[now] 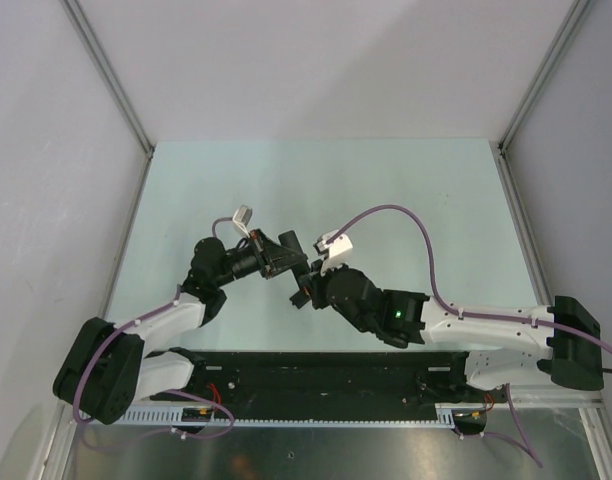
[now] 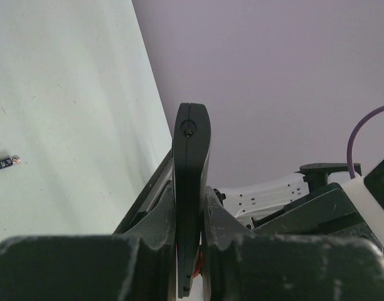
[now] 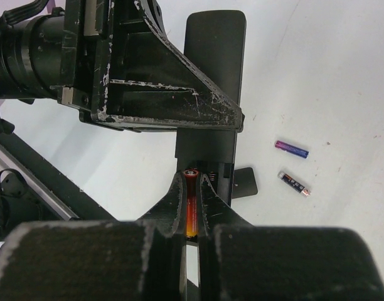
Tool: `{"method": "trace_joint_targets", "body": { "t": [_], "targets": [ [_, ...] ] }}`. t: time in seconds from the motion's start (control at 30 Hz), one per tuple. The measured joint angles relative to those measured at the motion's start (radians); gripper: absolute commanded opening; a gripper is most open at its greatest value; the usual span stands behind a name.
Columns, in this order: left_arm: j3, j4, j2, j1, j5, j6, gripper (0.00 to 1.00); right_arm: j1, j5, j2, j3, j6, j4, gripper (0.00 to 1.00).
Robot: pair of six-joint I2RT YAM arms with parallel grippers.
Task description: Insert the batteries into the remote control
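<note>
My left gripper (image 2: 191, 204) is shut on the remote control (image 2: 191, 150) and holds it edge-on above the table. In the right wrist view the remote control (image 3: 214, 56) runs away from the camera, with its open battery compartment (image 3: 208, 164) facing my right gripper (image 3: 191, 179). My right gripper is shut on the red battery (image 3: 191, 213), whose tip is at the compartment's near end beside a spring. The blue-purple battery (image 3: 291, 148) and the dark battery (image 3: 294, 183) lie on the table to the right. The black cover piece (image 3: 245, 182) lies flat beside the remote.
In the top view the two grippers, left (image 1: 278, 256) and right (image 1: 311, 285), meet at the middle of the pale table (image 1: 406, 190). Grey walls stand on three sides. A black rail (image 1: 316, 385) runs along the near edge. Two batteries lie on the table.
</note>
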Motion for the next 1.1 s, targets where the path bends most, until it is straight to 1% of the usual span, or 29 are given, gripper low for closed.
{"method": "trace_joint_targets", "body": {
  "t": [0.47, 1.1],
  "targets": [
    [0.0, -0.003, 0.001, -0.003, 0.0, 0.009, 0.0, -0.003, -0.003, 0.018, 0.011, 0.035, -0.024, 0.0],
    [0.0, -0.069, 0.001, 0.012, -0.017, 0.046, 0.0, -0.029, -0.041, 0.086, 0.043, 0.116, -0.055, 0.0]
  ]
}}
